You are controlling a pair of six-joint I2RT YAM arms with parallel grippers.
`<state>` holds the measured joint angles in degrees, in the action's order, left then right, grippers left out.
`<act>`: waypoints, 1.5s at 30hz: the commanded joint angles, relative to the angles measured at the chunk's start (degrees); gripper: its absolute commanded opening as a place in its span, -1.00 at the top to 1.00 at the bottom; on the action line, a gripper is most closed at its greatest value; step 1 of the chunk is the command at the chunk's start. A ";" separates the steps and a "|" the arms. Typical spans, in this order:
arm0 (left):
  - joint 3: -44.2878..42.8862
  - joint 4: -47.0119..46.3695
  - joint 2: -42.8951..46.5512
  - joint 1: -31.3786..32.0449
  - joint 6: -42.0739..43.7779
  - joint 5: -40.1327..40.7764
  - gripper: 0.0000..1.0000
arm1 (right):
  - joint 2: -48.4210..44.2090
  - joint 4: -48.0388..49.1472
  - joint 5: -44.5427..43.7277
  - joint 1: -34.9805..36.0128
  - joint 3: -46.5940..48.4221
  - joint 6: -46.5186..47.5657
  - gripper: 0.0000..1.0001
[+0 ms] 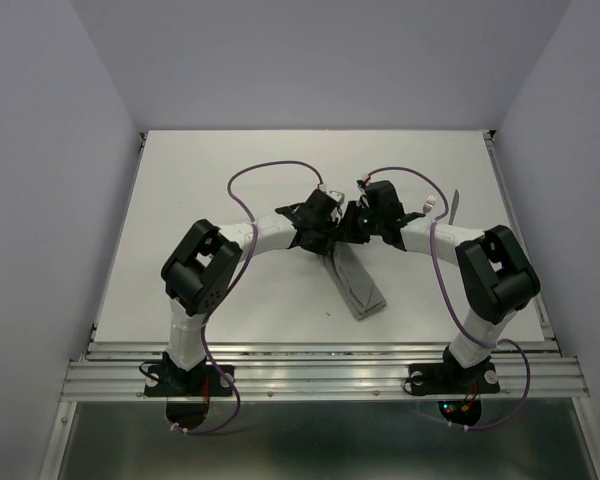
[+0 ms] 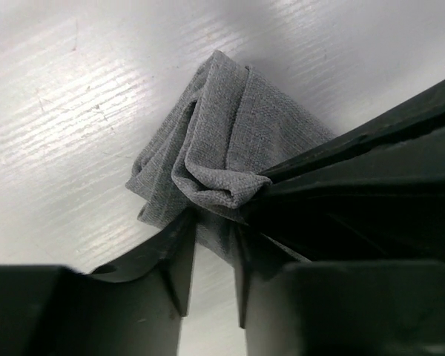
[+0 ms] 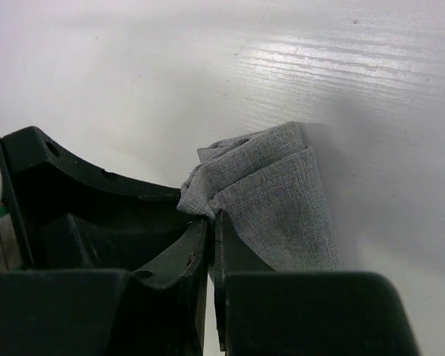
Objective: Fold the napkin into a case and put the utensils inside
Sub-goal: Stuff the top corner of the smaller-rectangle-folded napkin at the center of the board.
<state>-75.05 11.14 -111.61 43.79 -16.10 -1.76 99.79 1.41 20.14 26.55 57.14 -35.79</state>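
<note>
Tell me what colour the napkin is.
The napkin is plain mid-grey, unpatterned; the left wrist view shows it best.

Tally on the worktop (image 1: 230, 170): two each of two kinds, one each of the rest.
Two end effectors, left end effector (image 1: 330, 238) and right end effector (image 1: 356, 234); one grey napkin (image 1: 358, 285), a single folded strip reaching both; one fork and one knife out beyond the right end effector's outer side; two purple cables (image 1: 270, 165).
</note>
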 commanded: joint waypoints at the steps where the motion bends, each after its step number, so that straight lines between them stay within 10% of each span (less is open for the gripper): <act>1: -2.91 0.73 0.34 0.15 1.33 3.69 0.46 | -2.14 0.61 0.25 -0.09 -0.37 0.63 0.99; 4: -3.88 1.69 -0.36 0.16 1.16 4.66 1.00 | -2.14 0.17 -0.01 -0.09 -0.19 1.59 0.99; 45: -2.91 -0.50 2.37 -2.04 -5.35 -2.81 1.00 | 6.65 -18.10 -2.21 -0.62 7.54 12.32 0.99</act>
<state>-77.25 12.01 -112.64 42.26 -21.15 -4.19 105.58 -11.40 22.02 26.22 62.52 -25.58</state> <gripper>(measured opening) 0.017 0.078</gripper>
